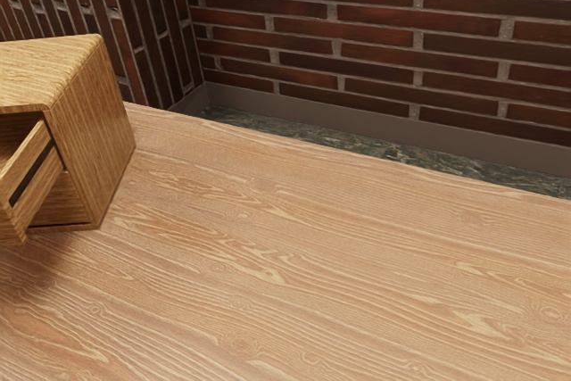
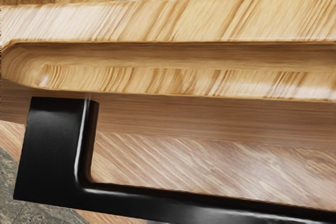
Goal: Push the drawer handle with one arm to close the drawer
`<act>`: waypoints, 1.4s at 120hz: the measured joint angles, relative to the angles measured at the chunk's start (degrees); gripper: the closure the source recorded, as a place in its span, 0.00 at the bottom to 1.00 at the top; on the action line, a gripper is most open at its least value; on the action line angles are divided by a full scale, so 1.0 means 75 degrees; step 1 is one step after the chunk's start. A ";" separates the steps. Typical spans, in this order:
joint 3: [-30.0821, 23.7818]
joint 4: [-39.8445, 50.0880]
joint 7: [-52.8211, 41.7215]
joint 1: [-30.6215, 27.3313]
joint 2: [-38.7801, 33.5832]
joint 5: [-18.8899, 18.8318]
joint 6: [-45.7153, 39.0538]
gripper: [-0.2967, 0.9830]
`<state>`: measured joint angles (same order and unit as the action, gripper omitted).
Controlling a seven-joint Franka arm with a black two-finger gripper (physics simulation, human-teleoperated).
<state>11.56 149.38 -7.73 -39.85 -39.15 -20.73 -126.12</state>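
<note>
"Where is the drawer (image 1: 37, 192) now?" asks the first speaker.

"In the exterior view it is at the left edge, and it stands partly out of the wooden cabinet (image 1: 94, 131)," answers the second. "So it is open. Along its side there is a black strip (image 1: 32, 174)."

"And the handle (image 2: 131, 203), which must be pushed?"

"The wrist view has it close under the robot's hand. It is black and smooth, with a long bar and a thick arm at one end, which turns toward the pale wood. In this wood there is a long groove (image 2: 173, 80) with a rounded end. Between the bar and the wood, one can see the table (image 1: 312, 256)."

"Is the gripper spread, or is it pressed together?"

"This one cannot tell from the pictures. Also one cannot tell if it touches the handle."

"What is around the cabinet?"

"The cabinet stands on the table, which has light wood with wavy grain. Beyond the table's far edge lies a dark, mottled surface (image 1: 357, 145), and behind it there is a grey skirting (image 1: 312, 111) below the red-brown brick wall (image 1: 357, 24)."
</note>
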 joint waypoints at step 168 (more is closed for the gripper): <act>-0.0569 -0.3611 0.0230 0.0241 0.4162 0.0730 -0.0856 0.85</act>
<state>7.29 122.29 -6.00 -38.04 -7.94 -15.25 -132.54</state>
